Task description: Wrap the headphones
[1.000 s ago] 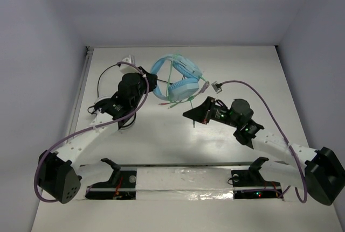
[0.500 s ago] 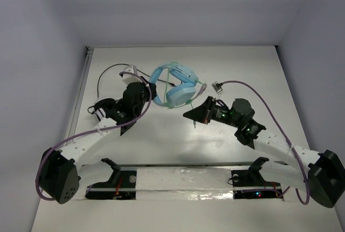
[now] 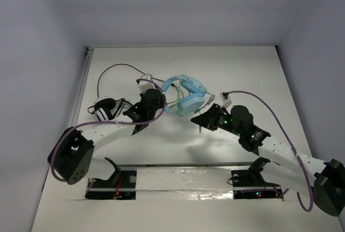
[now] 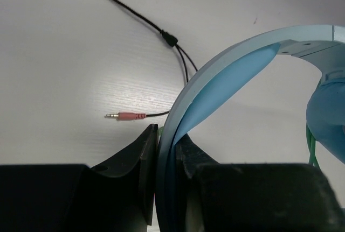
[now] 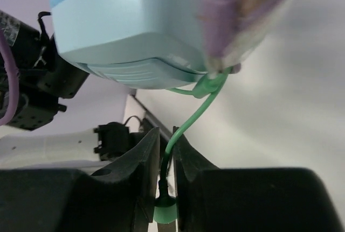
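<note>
Spanning the gap between the two arms, the light blue headphones [image 3: 186, 95] sit over the middle of the table [image 3: 242, 65]. They seem to be lifted off it, though the overhead view does not settle that.

On the headphones' left side, the left gripper [image 3: 157, 96] is clamped on the wide band [image 4: 215, 81]. In the wrist view its two dark fingers [image 4: 144, 151] press against the band's opposite faces, and the band arches up and to the right towards a cup [image 4: 326, 119].

On the headphones' near right side, the right gripper [image 3: 202, 120] is pinched on the thin green cable [image 5: 188, 119]. The cable rises from between the fingers to the underside of a padded cup [image 5: 124, 33], and a green moulded end [image 5: 164, 213] sits low in the gap. A blurred purple lead [image 5: 237, 16] crosses in front of that cup.

Left of the headphones, beyond the left arm, lie smaller black-and-white headphones [image 3: 105, 107]. Their black cable [image 4: 135, 11] runs across the table behind the band. A pink plug [image 4: 129, 116] lies flat on the table, just left of the band where the fingers grip it.
</note>
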